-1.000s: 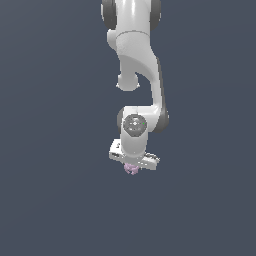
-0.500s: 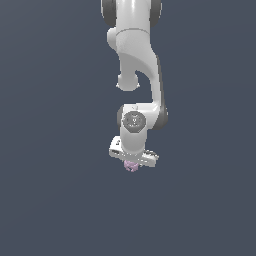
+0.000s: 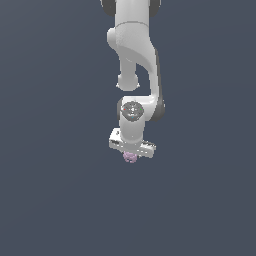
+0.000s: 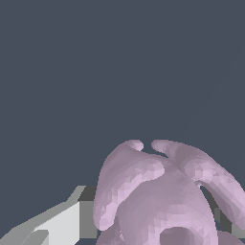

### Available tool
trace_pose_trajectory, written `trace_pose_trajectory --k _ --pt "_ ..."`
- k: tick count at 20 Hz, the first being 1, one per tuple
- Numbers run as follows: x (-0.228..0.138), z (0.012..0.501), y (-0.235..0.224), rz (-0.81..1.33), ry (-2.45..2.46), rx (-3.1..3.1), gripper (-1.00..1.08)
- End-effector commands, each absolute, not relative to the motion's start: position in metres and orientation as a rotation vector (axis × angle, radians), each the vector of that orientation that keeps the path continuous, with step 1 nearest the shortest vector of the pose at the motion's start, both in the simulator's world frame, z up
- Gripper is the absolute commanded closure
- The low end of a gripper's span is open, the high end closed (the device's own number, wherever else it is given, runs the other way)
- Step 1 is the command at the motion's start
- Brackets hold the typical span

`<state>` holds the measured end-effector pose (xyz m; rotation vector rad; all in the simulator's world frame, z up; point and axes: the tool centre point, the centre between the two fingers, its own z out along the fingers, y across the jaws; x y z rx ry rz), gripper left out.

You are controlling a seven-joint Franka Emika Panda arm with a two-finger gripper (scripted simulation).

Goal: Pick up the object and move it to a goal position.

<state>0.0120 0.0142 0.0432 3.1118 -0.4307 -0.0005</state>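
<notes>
The object [image 3: 130, 157] is a tiny pale pink-lilac knobbly lump, much narrower than the white gripper. It sits just under my white gripper [image 3: 131, 154] in the exterior view, between the fingers. In the wrist view the object [image 4: 165, 194] fills the near part of the picture, with one finger [image 4: 57, 222] pressed against its side and the other finger [image 4: 225, 220] mostly hidden behind it. The gripper is shut on the object. Whether it touches the ground cannot be told.
The white arm [image 3: 135, 55] comes down from the top of the exterior view. Around it is only a flat, dark blue-grey ground [image 3: 55, 175] with no other things or edges in view.
The gripper with the object has moved slightly up in the exterior view. The grip has not changed.
</notes>
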Motion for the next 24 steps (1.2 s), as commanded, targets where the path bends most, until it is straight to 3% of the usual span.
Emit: trace_pose_trajectory --k 1,13,24 --pt "-0.003 0.044 0.013 0.000 -0.431 3.112 1.08" --pt "-0.070 0.048 0.006 0.000 -0.431 3.112 1.08" --pt "-0.092 0.049 0.003 0.000 -0.431 3.112 1.08"
